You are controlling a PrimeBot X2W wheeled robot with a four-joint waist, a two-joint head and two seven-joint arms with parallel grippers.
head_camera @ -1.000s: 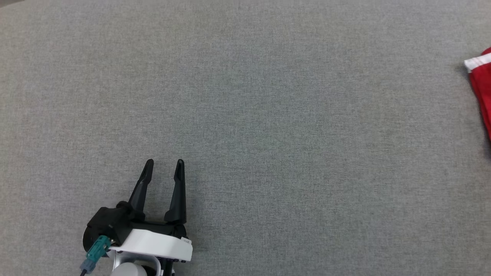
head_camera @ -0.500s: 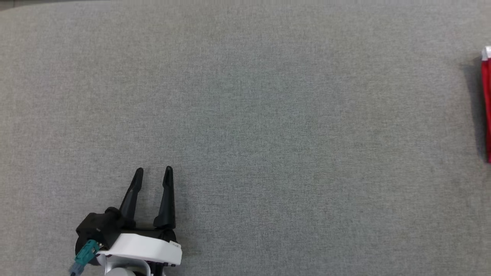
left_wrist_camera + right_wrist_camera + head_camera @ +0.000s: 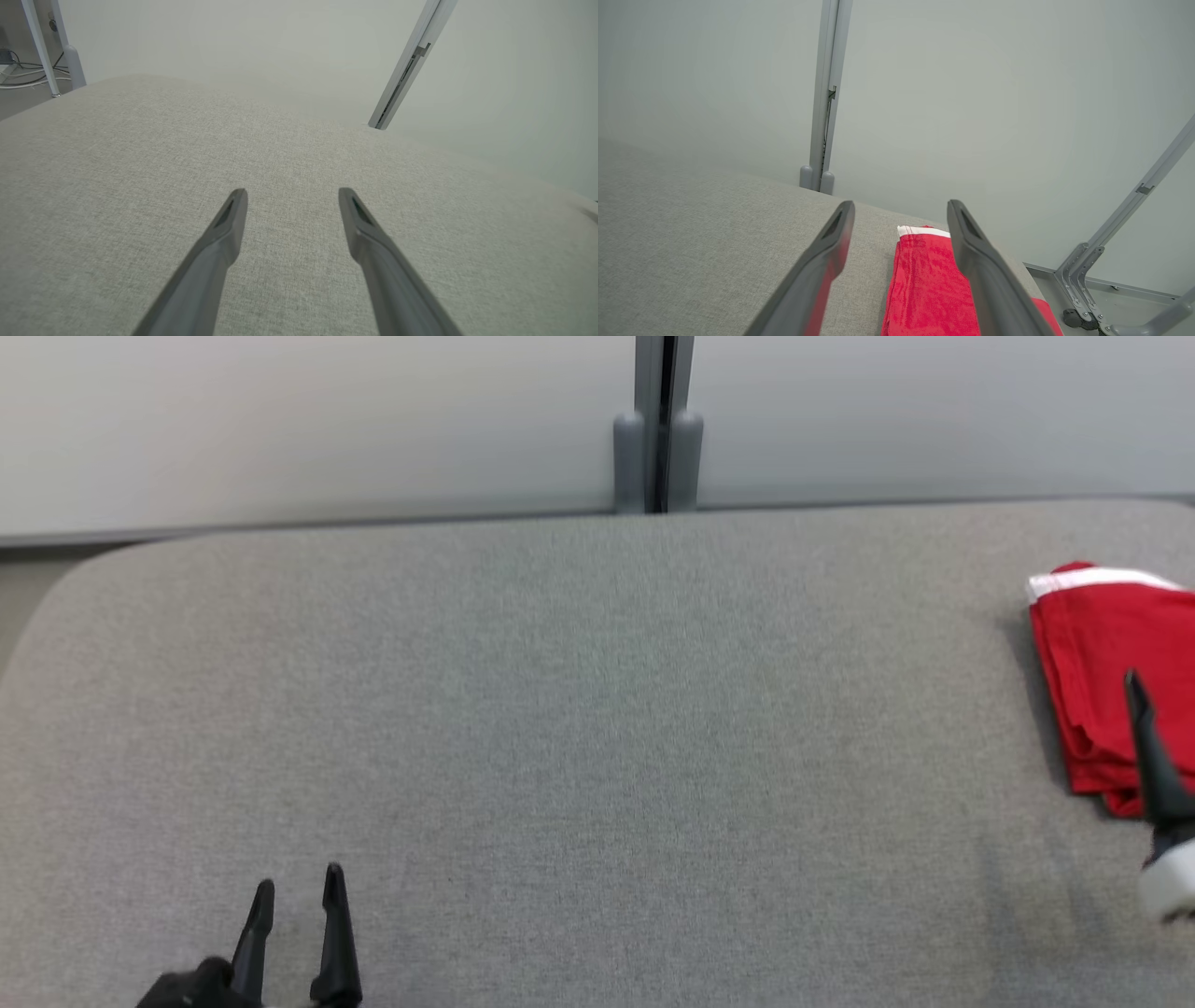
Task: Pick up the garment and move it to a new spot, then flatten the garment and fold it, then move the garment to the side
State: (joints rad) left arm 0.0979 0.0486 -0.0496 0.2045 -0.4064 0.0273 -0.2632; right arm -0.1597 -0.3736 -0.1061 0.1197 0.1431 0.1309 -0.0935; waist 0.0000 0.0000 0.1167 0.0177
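The garment (image 3: 1097, 663) — red, folded, with a white band at its far end — lies flat at the right end of the desk (image 3: 597, 709), close to the rounded far edge. Right hand (image 3: 901, 205): fingers spread wide, gripping nothing, positioned over the garment's near part. Left hand (image 3: 299, 879): fingers apart, empty, at the desk's near left. A broad stretch of grey desk top runs between the hands — back to the wall panel (image 3: 280, 420).

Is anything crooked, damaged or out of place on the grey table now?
Nothing stands out. The folded red garment with a white band lies neat on the grey fabric-covered table, near its right edge.
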